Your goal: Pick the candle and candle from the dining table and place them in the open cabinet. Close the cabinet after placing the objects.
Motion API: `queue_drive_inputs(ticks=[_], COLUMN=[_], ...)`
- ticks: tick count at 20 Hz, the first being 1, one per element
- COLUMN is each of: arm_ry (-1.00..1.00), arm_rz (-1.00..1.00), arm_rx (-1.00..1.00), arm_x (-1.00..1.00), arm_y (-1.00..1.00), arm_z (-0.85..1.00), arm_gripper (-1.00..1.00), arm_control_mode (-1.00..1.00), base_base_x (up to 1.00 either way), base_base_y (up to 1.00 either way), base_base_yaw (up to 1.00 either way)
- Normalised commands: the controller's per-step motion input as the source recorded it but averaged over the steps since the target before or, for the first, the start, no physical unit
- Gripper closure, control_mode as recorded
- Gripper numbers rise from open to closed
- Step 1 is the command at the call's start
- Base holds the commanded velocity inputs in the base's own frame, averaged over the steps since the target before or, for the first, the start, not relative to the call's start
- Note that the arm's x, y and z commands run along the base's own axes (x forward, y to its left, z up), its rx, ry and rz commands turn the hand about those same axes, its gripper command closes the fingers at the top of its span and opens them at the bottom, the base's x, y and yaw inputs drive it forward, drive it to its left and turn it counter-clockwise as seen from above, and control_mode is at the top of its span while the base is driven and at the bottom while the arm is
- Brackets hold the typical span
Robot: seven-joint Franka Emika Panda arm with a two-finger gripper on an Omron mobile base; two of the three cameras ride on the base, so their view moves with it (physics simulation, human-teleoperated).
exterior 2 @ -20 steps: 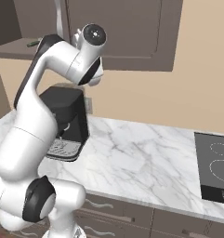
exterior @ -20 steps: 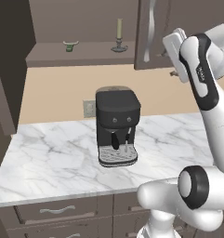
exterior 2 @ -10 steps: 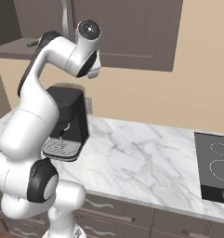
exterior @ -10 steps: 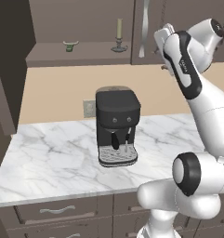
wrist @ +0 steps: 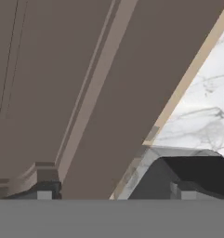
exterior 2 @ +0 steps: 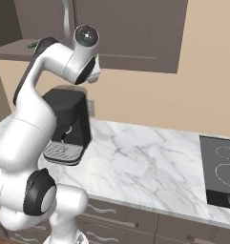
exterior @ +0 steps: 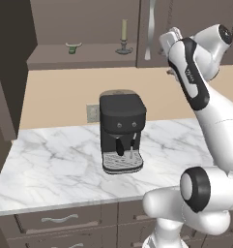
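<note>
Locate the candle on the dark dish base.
In the left base view, the candle stands on the open cabinet shelf, right of the small green candle.

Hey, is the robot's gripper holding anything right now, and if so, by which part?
Nothing is held. The gripper is open with its fingertips set wide apart up by the cabinet door; the candle stands on the cabinet shelf.

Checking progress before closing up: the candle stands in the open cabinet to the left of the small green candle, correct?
Not quite. In the left base view the candle stands in the open cabinet to the right of the small green candle, not left.
</note>
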Motion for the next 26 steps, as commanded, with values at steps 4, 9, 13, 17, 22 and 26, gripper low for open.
queue_drive_inputs(ticks=[4,9,13,17,22,26], arm_ry=[0.0,-0.04,-0.07,-0.08,-0.08,-0.09], arm_rz=[0.0,0.0,0.0,-0.02,-0.06,-0.07], arm_rx=[0.0,-0.07,-0.03,0.0,0.0,0.0], arm_x=[-0.28,-0.44,-0.49,-0.48,-0.43,-0.38], arm_y=[0.36,0.35,0.27,0.22,0.18,0.14], arm_z=[0.07,0.07,0.07,0.03,0.0,0.03], arm_gripper=[-1.0,-1.0,-1.0,-1.0,-1.0,-1.0], arm_control_mode=[-1.0,-1.0,-1.0,-1.0,-1.0,-1.0], base_base_x=[0.0,0.0,0.0,0.0,0.0,0.0], base_base_y=[0.0,0.0,0.0,0.0,0.0,0.0], base_base_yaw=[0.0,0.0,0.0,0.0,0.0,0.0])
